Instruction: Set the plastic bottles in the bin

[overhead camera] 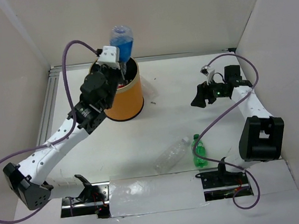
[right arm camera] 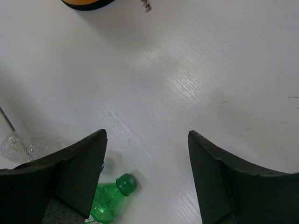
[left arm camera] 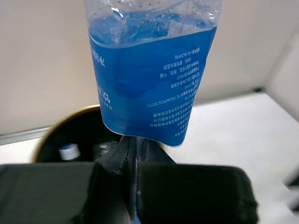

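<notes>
The orange bin stands at the back left. My left gripper is shut on the blue-tinted bottle and holds it upside down over the bin's rim. In the left wrist view the fingers pinch the bottle's lower end above the bin's dark inside, where a white-capped bottle lies. The clear bottle and the green bottle lie on the table in front. My right gripper is open and empty above the table; its view shows the green bottle.
White walls close the table at the left, back and right. A metal rail runs along the left edge. Small dark debris lies right of the bin. A taped strip runs between the arm bases.
</notes>
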You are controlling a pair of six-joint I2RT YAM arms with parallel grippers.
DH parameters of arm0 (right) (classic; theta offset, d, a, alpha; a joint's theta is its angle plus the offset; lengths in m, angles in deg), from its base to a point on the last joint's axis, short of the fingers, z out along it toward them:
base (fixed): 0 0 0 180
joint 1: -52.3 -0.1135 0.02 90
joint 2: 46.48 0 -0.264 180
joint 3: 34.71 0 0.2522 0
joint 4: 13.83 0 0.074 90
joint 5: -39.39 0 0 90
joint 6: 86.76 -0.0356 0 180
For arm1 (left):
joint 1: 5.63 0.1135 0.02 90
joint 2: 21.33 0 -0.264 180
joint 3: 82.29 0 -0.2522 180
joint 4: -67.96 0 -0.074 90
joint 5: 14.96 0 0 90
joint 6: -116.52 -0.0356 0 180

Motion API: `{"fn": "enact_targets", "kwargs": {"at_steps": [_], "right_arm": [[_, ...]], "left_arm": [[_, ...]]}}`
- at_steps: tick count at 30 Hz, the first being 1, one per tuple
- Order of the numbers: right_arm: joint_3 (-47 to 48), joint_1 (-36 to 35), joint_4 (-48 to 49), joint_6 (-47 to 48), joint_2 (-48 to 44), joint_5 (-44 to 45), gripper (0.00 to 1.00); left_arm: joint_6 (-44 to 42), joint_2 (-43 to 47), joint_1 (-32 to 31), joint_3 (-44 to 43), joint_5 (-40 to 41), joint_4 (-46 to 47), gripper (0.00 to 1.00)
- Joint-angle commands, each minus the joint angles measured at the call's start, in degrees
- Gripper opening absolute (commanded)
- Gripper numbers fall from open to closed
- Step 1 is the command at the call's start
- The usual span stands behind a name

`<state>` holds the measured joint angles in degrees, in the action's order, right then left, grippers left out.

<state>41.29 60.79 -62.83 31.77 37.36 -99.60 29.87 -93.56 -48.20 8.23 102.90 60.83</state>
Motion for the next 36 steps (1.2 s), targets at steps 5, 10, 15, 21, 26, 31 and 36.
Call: {"fn": "enact_targets", "kwargs": {"at_steps": [5,10,15,21,26,31,36], "right_arm": [[6.65,-6.97,5.0,-0.58,4.49,-2.08,0.92],[15.79,-12.88,9.91,-5.48,13.69,-3.39,1.0],[27.72,-17.27,19.94,-16.39,26.01,-0.06,1.0],[48.65,-22.8,15.38,-20.0,45.09,3.36,1.0],[53.68,-25.97,20.49,-23.79,52.37,9.96,1.0],[56.59,-27.91,19.34,-21.6,56.87,13.91,1.0],[55.45,-28.53,18.81,-21.59,58.73,20.86,0.95]], "left_arm": [[1.03,-9.5,12.05,-2.49,7.73,4.46,0.19],[4.64,-13.82,16.37,-6.27,6.16,-2.14,0.99],[2.28,-8.84,14.9,-9.09,4.41,-4.69,1.0],[1.73,7.86,6.81,1.43,-7.18,-13.02,1.0],[11.3,22.81,-5.93,22.61,-8.18,-19.28,1.0],[22.9,29.25,-15.25,31.86,-3.08,-23.94,1.0],[23.98,21.8,-24.31,32.31,2.99,-22.9,1.0]]}}
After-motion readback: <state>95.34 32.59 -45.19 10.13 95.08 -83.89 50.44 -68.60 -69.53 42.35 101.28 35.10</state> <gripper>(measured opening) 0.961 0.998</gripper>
